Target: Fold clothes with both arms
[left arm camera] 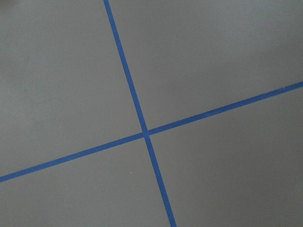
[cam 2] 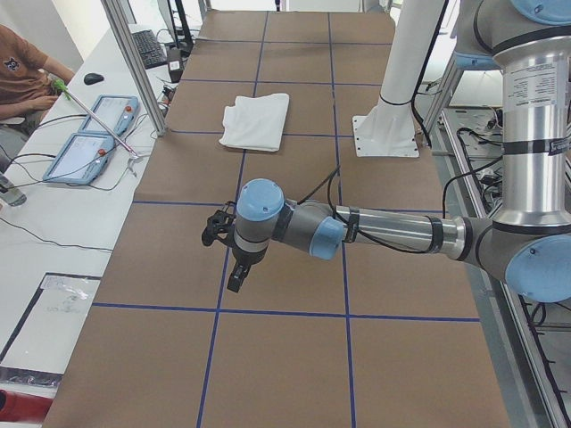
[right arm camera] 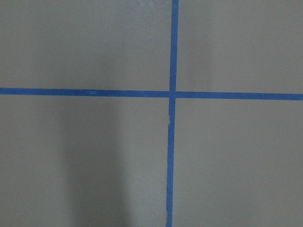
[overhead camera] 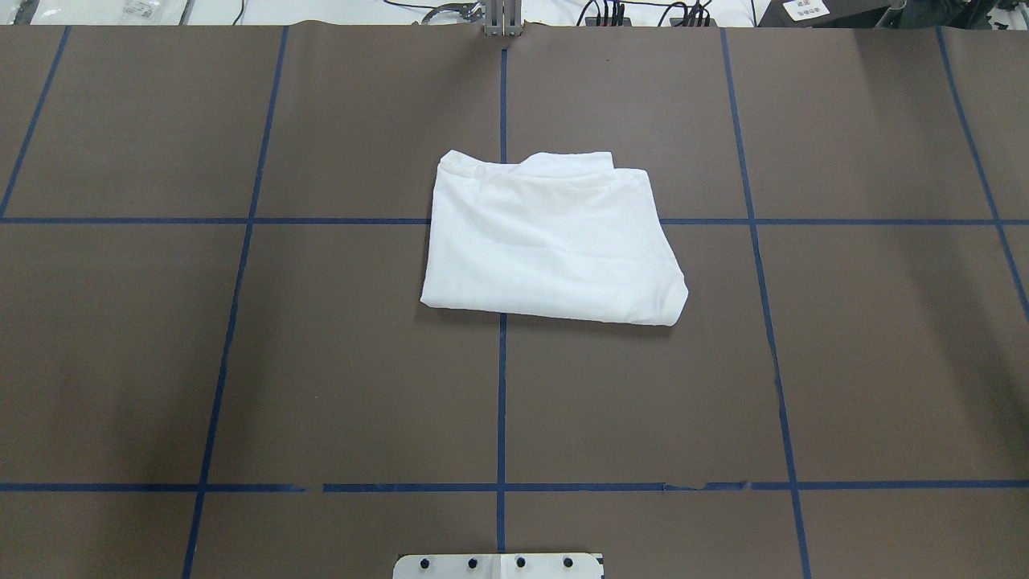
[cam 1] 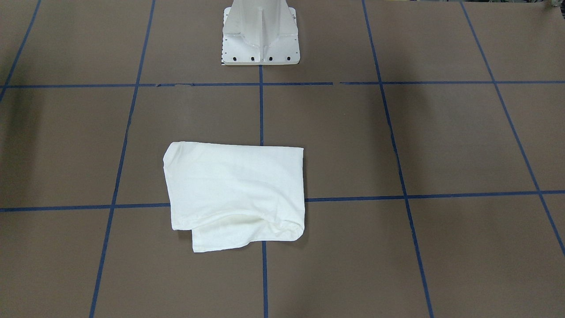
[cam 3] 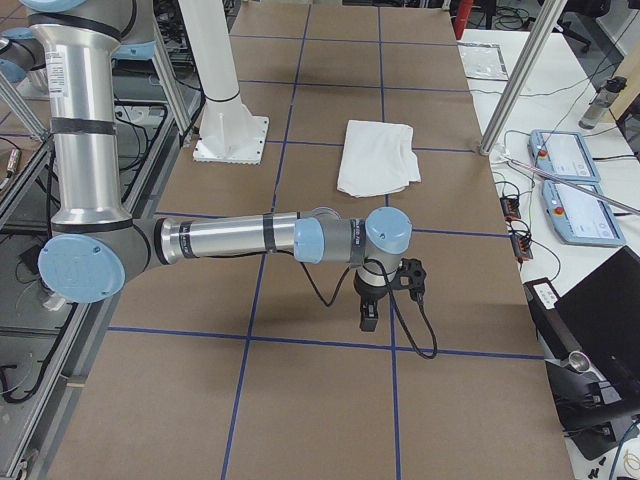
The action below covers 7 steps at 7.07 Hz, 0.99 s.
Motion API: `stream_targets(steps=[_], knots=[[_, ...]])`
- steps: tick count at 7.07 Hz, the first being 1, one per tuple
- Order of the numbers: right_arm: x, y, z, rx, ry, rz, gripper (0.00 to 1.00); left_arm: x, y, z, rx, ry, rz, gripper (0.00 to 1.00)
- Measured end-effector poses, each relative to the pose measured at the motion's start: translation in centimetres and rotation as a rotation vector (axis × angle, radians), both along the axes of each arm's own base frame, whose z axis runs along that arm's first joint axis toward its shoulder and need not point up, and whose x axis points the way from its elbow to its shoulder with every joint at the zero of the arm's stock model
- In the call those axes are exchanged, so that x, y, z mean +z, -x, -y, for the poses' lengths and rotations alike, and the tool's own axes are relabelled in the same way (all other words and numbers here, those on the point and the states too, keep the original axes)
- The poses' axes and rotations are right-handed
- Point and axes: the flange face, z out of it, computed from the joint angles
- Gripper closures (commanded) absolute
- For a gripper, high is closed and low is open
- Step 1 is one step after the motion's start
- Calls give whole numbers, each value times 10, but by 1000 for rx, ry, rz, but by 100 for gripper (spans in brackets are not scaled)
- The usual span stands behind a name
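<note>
The clothes are one white shirt (cam 1: 234,194) folded into a rough rectangle, lying flat near the table's middle (overhead camera: 551,241) with no text or collar showing. Neither arm touches it. My left arm stretches low over the table far from the shirt (cam 2: 256,120), its gripper (cam 2: 236,278) pointing down; I cannot tell whether it is open or shut. My right arm does the same at the other end, well away from the shirt (cam 3: 377,157), with its gripper (cam 3: 368,318) pointing down, state unclear. Both wrist views show only brown table and blue tape.
The white pedestal base (cam 1: 260,35) stands at the robot's side of the table. Blue tape lines (overhead camera: 502,386) grid the brown surface. Control pendants (cam 2: 89,138) and cables lie on the side bench, where a person (cam 2: 22,67) sits. A metal post (cam 3: 520,80) rises at the table's edge.
</note>
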Motion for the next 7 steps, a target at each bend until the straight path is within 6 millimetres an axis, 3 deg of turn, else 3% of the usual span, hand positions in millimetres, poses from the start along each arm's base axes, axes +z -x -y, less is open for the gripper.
stream_targets(steps=[7], knots=[[0,0,-9,93,-48,23,0,-2,-1,2,4,-18,-11,1]])
